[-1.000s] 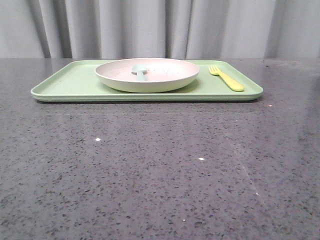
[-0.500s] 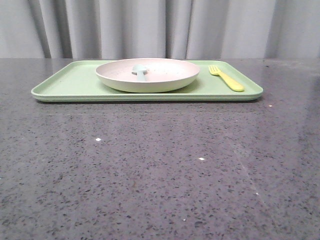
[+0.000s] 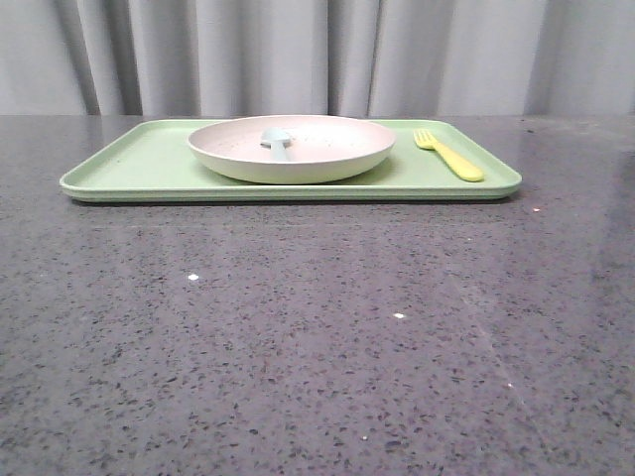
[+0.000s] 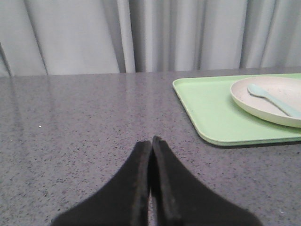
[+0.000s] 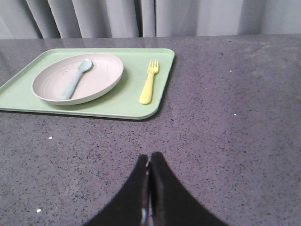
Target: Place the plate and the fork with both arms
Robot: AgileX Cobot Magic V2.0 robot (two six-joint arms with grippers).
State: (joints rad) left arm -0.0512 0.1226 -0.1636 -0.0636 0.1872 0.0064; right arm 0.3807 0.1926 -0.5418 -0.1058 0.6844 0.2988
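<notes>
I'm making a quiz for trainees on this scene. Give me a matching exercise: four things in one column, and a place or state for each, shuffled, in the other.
Things:
1. spoon
2. fork
3. plate
4. left hand

Places or states:
A. shut, above bare table
B. lying in the plate
C. on the tray, beside the plate
D. on the tray, holding the spoon

Pairs: 1-B, 2-C, 3-D, 4-A

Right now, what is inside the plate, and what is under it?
A pale blue spoon lies inside the plate, bowl end toward the curtain. The plate sits on the green tray; the tray surface beneath it is covered, so nothing there can be seen.
</notes>
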